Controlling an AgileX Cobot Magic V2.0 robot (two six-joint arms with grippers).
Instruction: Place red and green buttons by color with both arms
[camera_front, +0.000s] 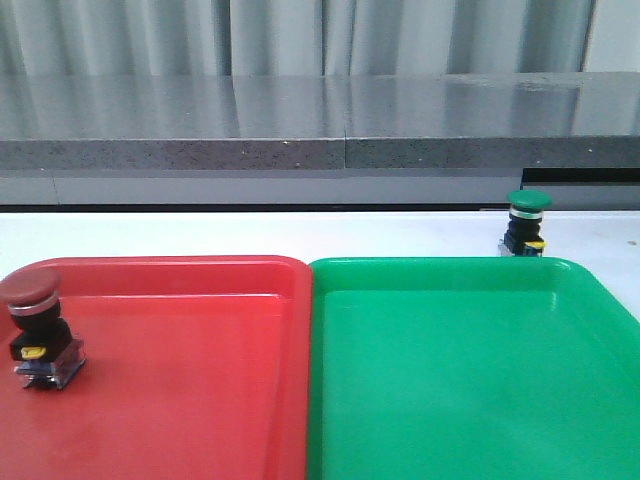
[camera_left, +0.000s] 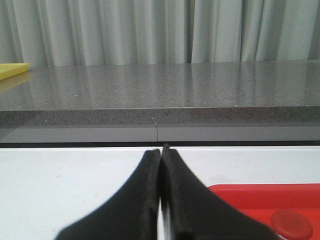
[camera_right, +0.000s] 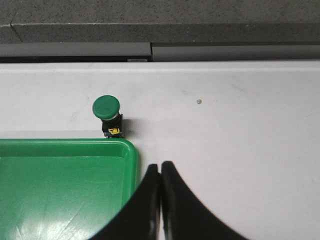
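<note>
- Red button (camera_front: 38, 325) already stands in my red tray (camera_front: 200, 400), near left.
- Green button (camera_front: 527, 222) waits on the surface beyond the green tray (camera_front: 450, 400).
- Left pincer (camera_left: 161, 155) and right pincer (camera_right: 160, 167) both closed, empty.

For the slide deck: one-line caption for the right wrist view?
Right gripper shut above the table; green button stands outside the green tray's far corner.

Glossy plastic trays (camera_front: 300, 300), speckled stone ledge (camera_front: 300, 150)

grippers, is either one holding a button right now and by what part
Nothing is held. Both end effectors, left and right, are shut and empty; the red button sits in the red tray, the green button on the table.
</note>
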